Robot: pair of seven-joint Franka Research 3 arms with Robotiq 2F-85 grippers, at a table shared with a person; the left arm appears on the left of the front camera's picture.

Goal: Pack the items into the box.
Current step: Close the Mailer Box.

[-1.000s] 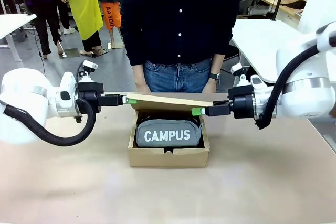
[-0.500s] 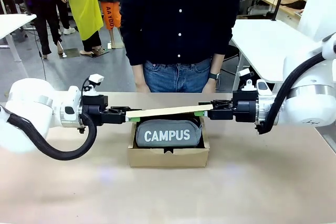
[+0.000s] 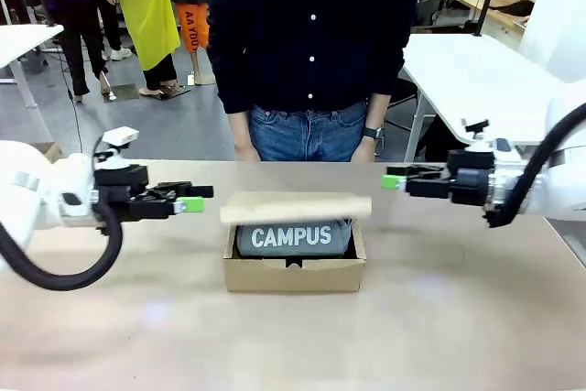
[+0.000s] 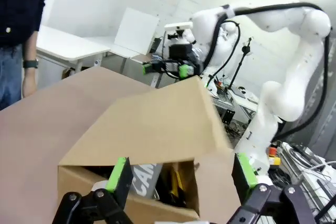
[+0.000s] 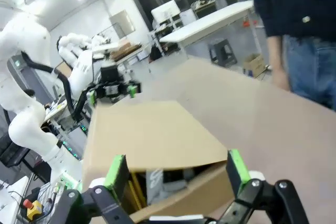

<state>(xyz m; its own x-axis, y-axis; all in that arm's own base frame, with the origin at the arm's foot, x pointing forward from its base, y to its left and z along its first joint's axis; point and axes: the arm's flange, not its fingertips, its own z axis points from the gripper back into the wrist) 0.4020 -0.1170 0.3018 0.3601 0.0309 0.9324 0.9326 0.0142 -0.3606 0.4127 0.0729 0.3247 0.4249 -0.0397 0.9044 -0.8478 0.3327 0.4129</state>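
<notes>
The brown cardboard box sits mid-table with the grey "CAMPUS" pouch inside. Its flap lid lies nearly flat over the pouch's top. My left gripper hangs open a short way left of the lid, touching nothing. At the same height, right of the lid, my right gripper is also open and empty. In the left wrist view the open gripper frames the box end, where the pouch and the yellow-and-black utility knife show under the flap. The right wrist view looks past its open gripper at the flap.
A person in a dark shirt stands at the far edge, hands hanging by the table. White tables stand at the right and far left. Bare tan tabletop spreads in front of the box.
Both grippers have pulled back outward from the lid's ends, letting it go. The lid has dropped from a raised, level position onto the pouch.
</notes>
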